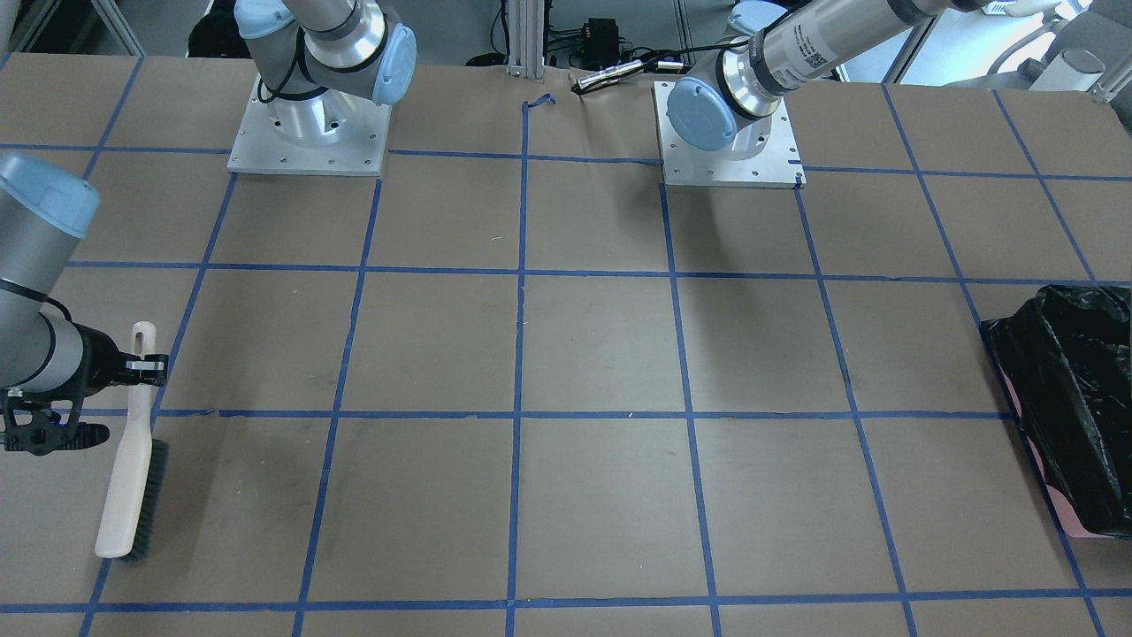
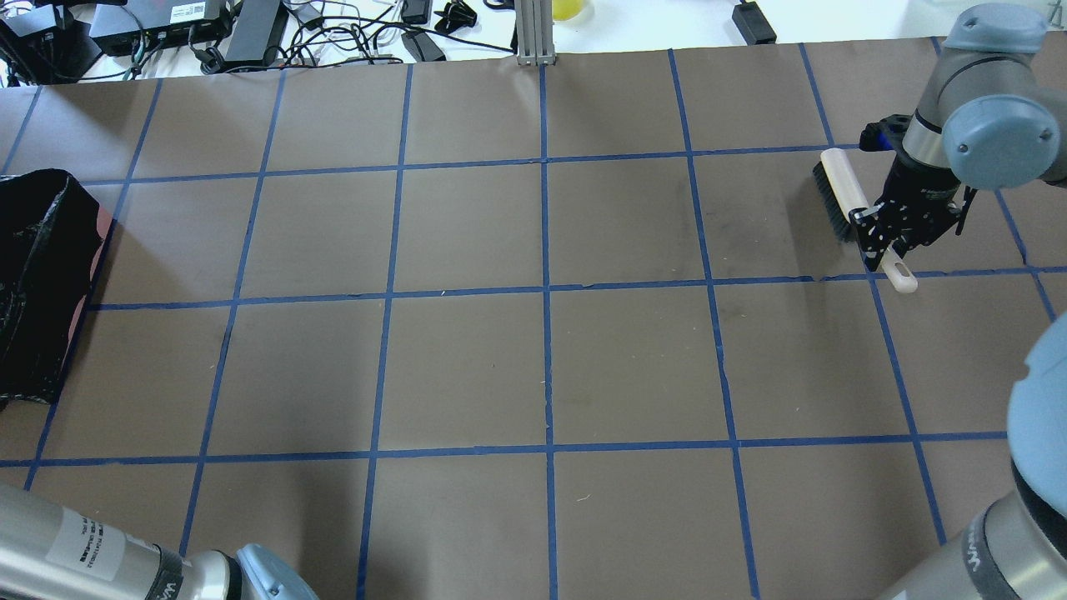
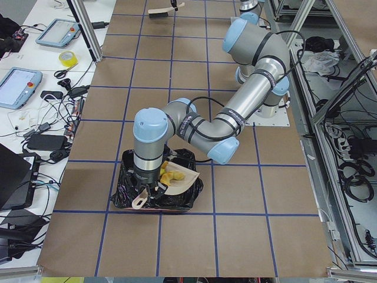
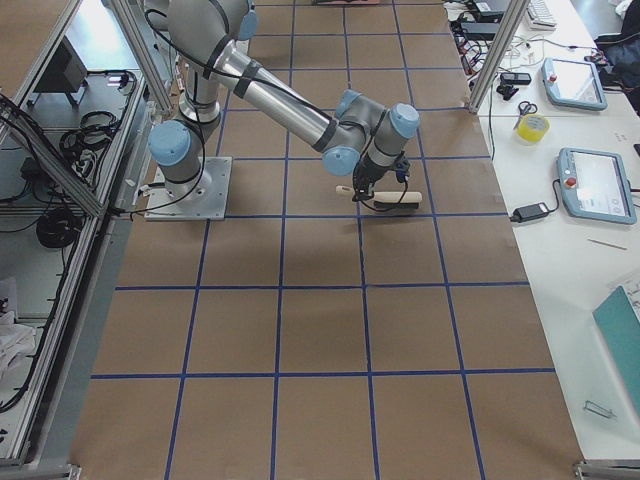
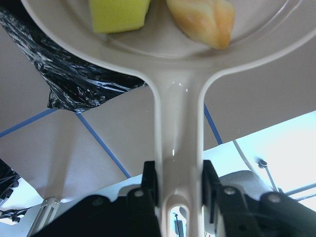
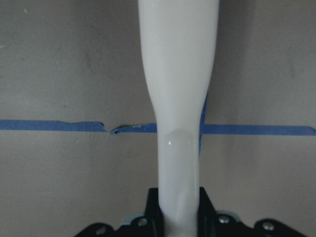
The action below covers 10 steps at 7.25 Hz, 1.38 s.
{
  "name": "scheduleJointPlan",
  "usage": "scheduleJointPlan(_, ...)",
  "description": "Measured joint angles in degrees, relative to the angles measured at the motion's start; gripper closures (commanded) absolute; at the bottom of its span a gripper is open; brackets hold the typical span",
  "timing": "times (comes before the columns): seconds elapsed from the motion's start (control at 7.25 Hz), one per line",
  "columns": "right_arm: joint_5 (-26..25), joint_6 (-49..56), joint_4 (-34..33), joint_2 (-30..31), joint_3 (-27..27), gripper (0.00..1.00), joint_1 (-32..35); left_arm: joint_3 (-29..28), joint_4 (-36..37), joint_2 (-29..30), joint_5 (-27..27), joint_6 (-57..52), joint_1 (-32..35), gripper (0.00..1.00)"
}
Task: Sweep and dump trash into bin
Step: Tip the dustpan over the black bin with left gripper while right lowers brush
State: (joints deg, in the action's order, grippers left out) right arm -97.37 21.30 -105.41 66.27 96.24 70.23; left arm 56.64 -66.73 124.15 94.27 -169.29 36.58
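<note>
My left gripper (image 5: 178, 186) is shut on the handle of the beige dustpan (image 5: 177, 74). It holds the pan over the bin (image 3: 126, 194), which is lined with a black bag (image 5: 74, 79). The yellow sponge piece (image 5: 118, 15) and the orange-cream croissant piece (image 5: 202, 22) lie in the pan. The potato-like lump is not visible. My right gripper (image 2: 884, 242) is shut on the handle of a cream brush (image 2: 838, 192). The brush lies low on the table at the far end from the bin (image 2: 37, 275).
The brown table has a blue tape grid (image 2: 546, 292). The two arm bases (image 1: 309, 133) stand on metal plates at the robot's side. Cables and boxes (image 2: 208, 33) lie beyond the far table edge. The bin (image 1: 1074, 407) sits at the table's end.
</note>
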Motion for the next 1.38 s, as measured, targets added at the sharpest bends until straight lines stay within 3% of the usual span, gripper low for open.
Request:
scheduleJointPlan(0.14,0.0,0.0,-0.6,-0.5,0.0,0.81,0.0,0.3,2.3,0.4,0.6,-0.1,0.1,1.0)
scheduleJointPlan(0.28,0.1,-0.1,-1.0,-0.7,0.1,0.71,0.0,0.5,3.3,0.4,0.9,-0.1,0.4,1.0)
scheduleJointPlan(0.41,0.4,-0.2,-1.3,-0.8,0.1,0.2,0.0,0.8,3.7,-0.1,1.4,-0.1,0.9,1.0)
scheduleJointPlan(0.55,0.7,-0.3,-1.4,-0.8,0.1,0.02,0.0,1.4,4.5,-1.1,2.8,-0.3,1.7,1.0)
scheduleJointPlan(1.1,0.9,-0.6,-1.5,0.7,-0.5,0.0,0.0,8.4,16.8,-4.1,5.5,-3.7,2.9,1.0)
scheduleJointPlan(1.38,1.8,-1.4,-0.4,5.6,-0.7,0.0,0.3,13.1,22.2,-6.4,5.5,-4.1,3.0,1.0)
